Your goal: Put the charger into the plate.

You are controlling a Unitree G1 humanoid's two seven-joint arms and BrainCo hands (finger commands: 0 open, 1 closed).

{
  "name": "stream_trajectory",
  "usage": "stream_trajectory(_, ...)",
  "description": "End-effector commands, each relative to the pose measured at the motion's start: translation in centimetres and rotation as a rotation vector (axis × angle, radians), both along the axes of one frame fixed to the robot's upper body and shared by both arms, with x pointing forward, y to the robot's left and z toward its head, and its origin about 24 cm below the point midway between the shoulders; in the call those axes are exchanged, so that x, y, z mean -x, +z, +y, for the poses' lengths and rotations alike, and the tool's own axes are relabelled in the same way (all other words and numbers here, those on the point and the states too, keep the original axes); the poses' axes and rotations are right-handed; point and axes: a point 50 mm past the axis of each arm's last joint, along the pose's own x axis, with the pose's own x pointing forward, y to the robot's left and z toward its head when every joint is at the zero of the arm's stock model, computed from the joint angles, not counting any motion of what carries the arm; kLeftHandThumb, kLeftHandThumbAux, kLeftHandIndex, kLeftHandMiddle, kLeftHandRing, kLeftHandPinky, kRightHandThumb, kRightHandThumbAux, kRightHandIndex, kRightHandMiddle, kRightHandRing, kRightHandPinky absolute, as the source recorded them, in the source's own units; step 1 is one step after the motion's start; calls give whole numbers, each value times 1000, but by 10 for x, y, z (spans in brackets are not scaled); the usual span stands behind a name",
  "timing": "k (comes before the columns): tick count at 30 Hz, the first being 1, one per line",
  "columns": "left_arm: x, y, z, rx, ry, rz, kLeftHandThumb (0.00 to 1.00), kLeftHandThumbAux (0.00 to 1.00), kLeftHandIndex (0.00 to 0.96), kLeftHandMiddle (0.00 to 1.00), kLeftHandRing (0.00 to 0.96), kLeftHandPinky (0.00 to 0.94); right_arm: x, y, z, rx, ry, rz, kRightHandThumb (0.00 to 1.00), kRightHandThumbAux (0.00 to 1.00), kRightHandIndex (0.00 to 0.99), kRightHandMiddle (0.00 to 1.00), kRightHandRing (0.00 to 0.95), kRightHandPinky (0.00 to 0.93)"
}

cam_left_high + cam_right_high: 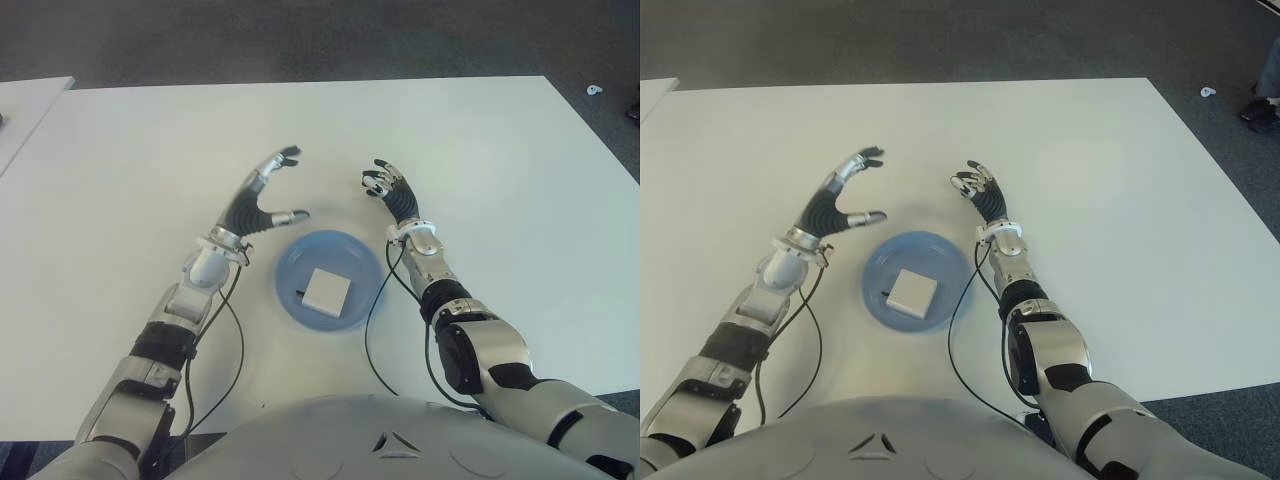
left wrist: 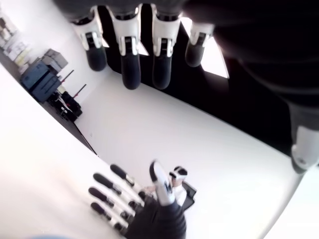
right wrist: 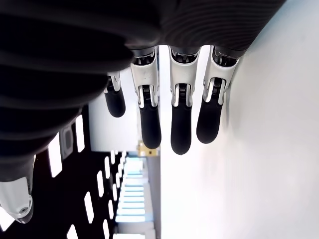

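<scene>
**A:** Start with your head cameras. What's in the dish?

**B:** You've got the blue plate [image 1: 290, 290] on the white table [image 1: 480, 160], close in front of the robot's torso. The white square charger [image 1: 327, 290] lies flat inside it, a little to the near side of the plate's middle, and nothing else is in there. A short dark stub shows at the charger's left edge.

**A:** And your hands?

**B:** Your left hand [image 1: 262, 195] is up beyond the plate's left rim, palm turned inward, fingers stretched forward and thumb out to the side, holding nothing. Your right hand [image 1: 388, 188] is beyond the plate's right rim, fingers loosely curved, also with nothing in it. Neither one touches the plate. Black cables run down both forearms and loop on the table beside the dish.

**A:** Left wrist camera?

**B:** You see its own fingers [image 2: 130, 67] hanging apart in front of the dark ceiling and white wall, nothing between them. The other hand [image 2: 137, 204] shows farther off, fingers spread, empty too.

**A:** Right wrist camera?

**B:** Same story for you: four fingertips [image 3: 180, 127] hang side by side, slightly parted, with white table and the room beyond behind them. No plate or charger shows here.
</scene>
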Motion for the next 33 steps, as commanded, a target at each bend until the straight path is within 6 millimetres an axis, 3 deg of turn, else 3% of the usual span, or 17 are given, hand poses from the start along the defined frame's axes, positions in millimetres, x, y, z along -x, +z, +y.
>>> stream_trajectory(1, -28, -40, 47, 561, 155, 348, 107, 590, 3, 12, 10, 9, 27, -41, -2, 5, -8, 213, 44, 569, 141, 296, 302, 302)
stream_trajectory(15, -30, -51, 57, 562, 109, 434, 20, 564, 0, 0, 0, 0, 28, -42, -6, 7, -8, 211, 30, 569, 147, 287, 298, 305)
stream_trajectory(33, -18, -74, 55, 480, 226, 512, 33, 543, 0, 0, 0, 0, 30, -43, -11, 8, -2, 211, 35, 563, 152, 268, 286, 303)
